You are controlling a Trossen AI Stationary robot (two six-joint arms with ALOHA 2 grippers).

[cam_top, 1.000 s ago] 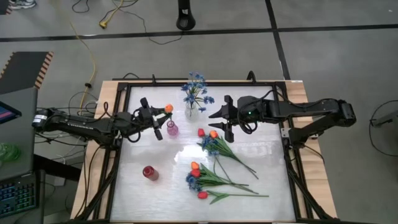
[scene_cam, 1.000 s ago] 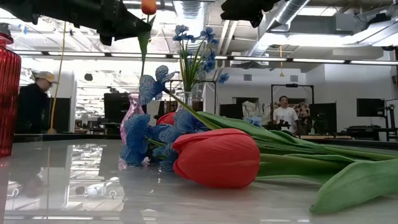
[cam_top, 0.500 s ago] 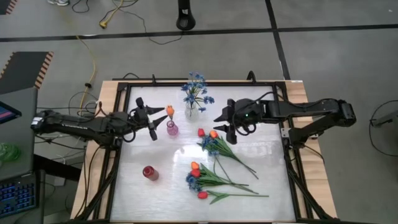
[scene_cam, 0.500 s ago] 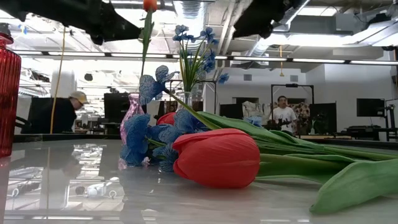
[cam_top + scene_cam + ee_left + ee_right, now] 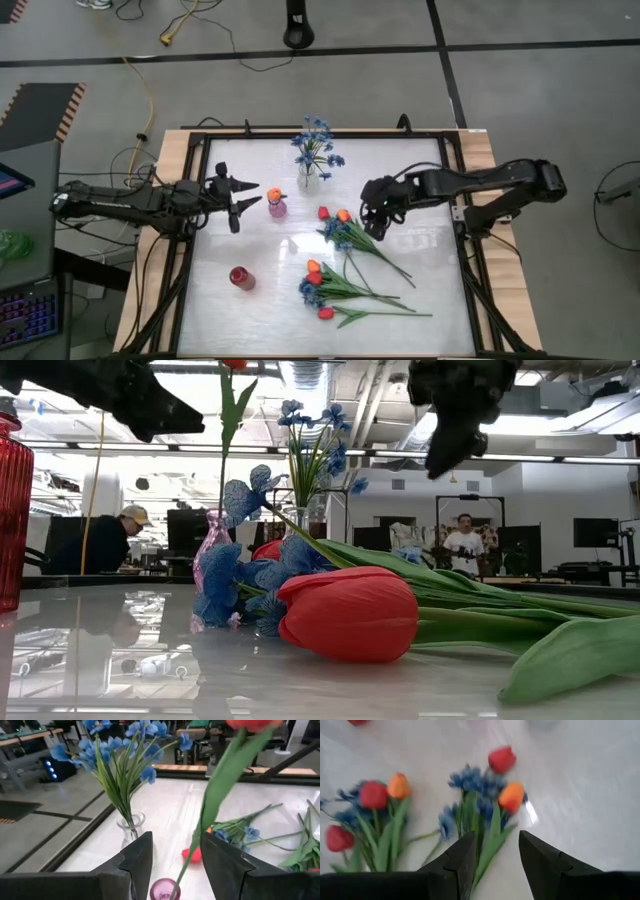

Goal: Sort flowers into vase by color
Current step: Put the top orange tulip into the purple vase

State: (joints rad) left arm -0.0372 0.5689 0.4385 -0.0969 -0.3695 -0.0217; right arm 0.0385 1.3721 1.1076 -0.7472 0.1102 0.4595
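An orange tulip point(image 5: 272, 193) stands with its stem point(image 5: 212, 805) in the small pink vase point(image 5: 277, 208). My left gripper point(image 5: 245, 198) is open, just left of that vase; in the left wrist view the stem rises beyond its fingers, apart from them. Blue sprigs point(image 5: 316, 145) stand in the clear vase point(image 5: 131, 827). My right gripper point(image 5: 378, 222) is open and points down over the loose flowers point(image 5: 345, 235): blue sprigs point(image 5: 470, 785), an orange tulip point(image 5: 511, 796) and a red tulip point(image 5: 501, 758) lying flat on the table. A second loose bunch point(image 5: 322, 288) lies nearer the near edge.
A red vase point(image 5: 240, 277) stands near the table's left near part. A black frame point(image 5: 200, 240) runs round the white table top. In the low view a red tulip point(image 5: 345, 612) lies close to the camera, and people show in the room behind.
My left gripper has drawn back toward the table's left edge, away from the orange tulip, which stays standing in the pink vase. My right gripper has moved toward the near edge and tipped downward over the loose flowers.
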